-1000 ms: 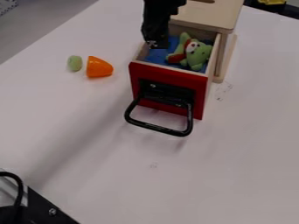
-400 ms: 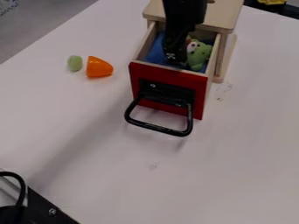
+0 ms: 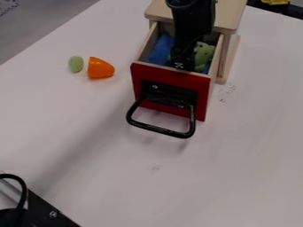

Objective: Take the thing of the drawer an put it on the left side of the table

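Pale and smooth, the desk (image 3: 237,159) runs under everything, with a long soft shadow slanting over it toward the lower left. Nearest, in the lower left corner, sits some dark hardware (image 3: 46,208) with a bolt in it, and a black cable (image 3: 22,190) curves beside it. Farther up, a black loop handle (image 3: 161,129) juts toward the camera from the red front panel (image 3: 168,82) of a drawer (image 3: 144,49). That drawer stands open, its thin side walls bare wood and its top uncovered. Inside, blue material (image 3: 161,49) shows along the left part, and the green plush toy (image 3: 204,54), the thing to be taken out, lies in the right part, partly hidden by the arm. The black end effector (image 3: 181,64) hangs down into the drawer just behind the front panel, in front of part of the toy; whether it is open, closed or gripping the toy, I cannot tell. Left of the drawer, well apart from it, lie an orange piece (image 3: 100,68), rounded toward the right, and just beside it a small pale green oval (image 3: 75,64). Behind, the wooden cabinet (image 3: 228,15) holds the drawer's back end. Farthest off, something yellow (image 3: 275,1) shows at the top right, and grey floor (image 3: 29,31) at the upper left.
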